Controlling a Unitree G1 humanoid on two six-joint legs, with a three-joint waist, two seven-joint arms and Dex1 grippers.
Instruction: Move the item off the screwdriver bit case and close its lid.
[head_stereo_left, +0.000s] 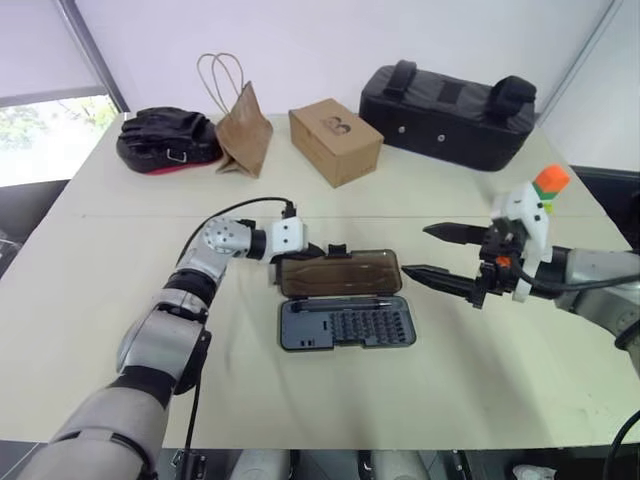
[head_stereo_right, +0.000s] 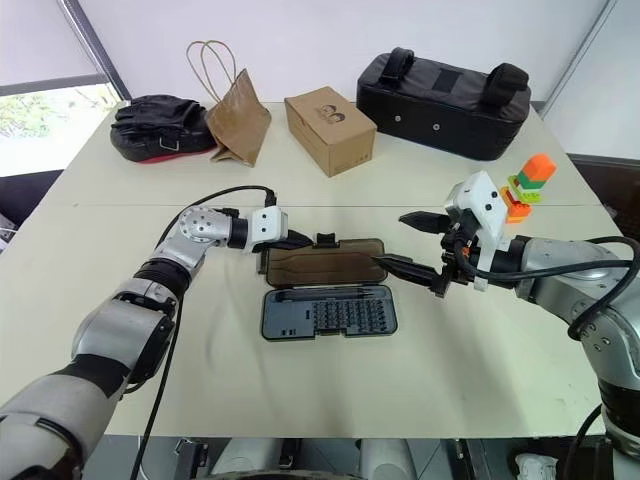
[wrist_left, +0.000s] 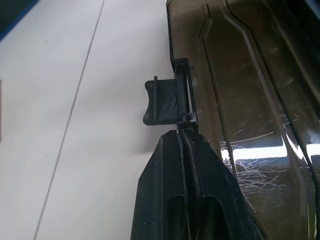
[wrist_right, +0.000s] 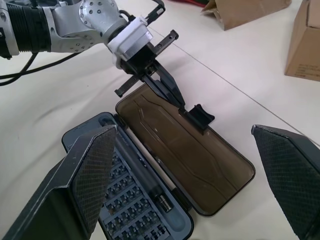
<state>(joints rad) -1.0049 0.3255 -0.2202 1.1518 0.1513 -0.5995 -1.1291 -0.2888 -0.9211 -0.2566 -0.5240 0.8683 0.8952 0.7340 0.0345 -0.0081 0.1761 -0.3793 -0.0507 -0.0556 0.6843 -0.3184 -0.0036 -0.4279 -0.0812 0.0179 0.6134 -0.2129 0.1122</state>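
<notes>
1. Your two head views look forward and down across the table (head_stereo_left: 90, 300) from behind both arms; they share almost the whole scene, from the black padded bag (head_stereo_left: 450, 105) at the far edge to the open screwdriver bit case (head_stereo_left: 345, 322) in the middle.
2. Your left wrist view sits very close, looking along the left gripper (wrist_left: 182, 137) at the latch tab (wrist_left: 162, 102) and the lid (wrist_left: 250, 100).
3. Your right wrist view looks from a little farther off, between the right gripper's fingers (wrist_right: 87, 175), across the case toward the left gripper; it shares lid, tab and that gripper with the head views.
</notes>
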